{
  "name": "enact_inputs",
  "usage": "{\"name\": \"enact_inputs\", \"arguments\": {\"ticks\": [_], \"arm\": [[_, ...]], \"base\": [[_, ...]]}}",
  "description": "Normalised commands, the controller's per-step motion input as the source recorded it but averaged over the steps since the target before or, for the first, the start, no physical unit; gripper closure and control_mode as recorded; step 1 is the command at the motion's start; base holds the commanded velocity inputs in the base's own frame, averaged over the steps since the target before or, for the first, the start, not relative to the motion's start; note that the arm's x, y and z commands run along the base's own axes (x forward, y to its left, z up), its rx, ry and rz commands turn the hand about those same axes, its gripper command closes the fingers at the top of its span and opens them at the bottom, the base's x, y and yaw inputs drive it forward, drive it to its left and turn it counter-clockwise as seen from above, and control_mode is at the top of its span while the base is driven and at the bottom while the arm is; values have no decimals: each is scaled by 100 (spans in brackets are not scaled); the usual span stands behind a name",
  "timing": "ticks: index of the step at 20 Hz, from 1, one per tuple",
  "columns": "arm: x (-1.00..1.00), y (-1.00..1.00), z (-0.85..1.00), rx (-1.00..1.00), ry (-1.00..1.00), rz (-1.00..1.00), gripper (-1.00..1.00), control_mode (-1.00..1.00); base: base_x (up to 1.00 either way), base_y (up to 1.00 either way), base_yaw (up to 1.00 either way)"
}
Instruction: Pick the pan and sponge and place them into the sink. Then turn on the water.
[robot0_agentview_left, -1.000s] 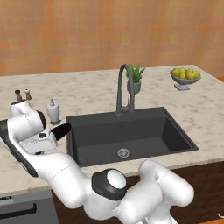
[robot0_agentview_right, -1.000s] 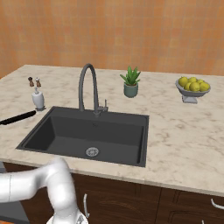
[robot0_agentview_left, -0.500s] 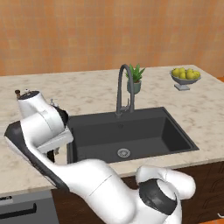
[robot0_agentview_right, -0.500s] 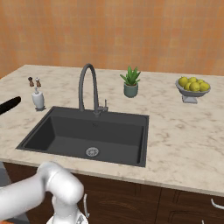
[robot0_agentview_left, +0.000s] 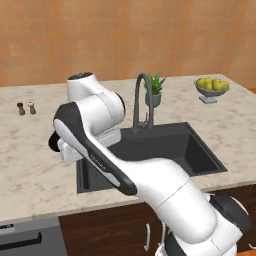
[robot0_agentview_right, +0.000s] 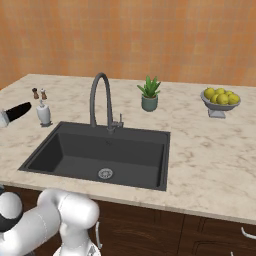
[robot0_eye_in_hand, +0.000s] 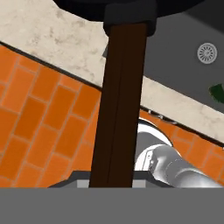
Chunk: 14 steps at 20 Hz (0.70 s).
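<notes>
hand view shows the pan's handle above the sink.

- Orange-brown wall rises behind the counter.
- Beige marble counter spans part of the room's width.
- Dark wood cabinets sit under the counter's front edge.
- Orange brick floor lies below.
</notes>
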Motion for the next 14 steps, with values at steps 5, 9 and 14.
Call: {"name": "enact_inputs", "arguments": {"ticks": [5,9,14], "arm": [[-32,-100,68,2,0,24,100,-100],[-24,-100,78,0,-6,23,100,-100],[5,-100,31,0,0,25,100,-100]], "base": [[0,0,0],[0,0,0],[0,0,0]]}}
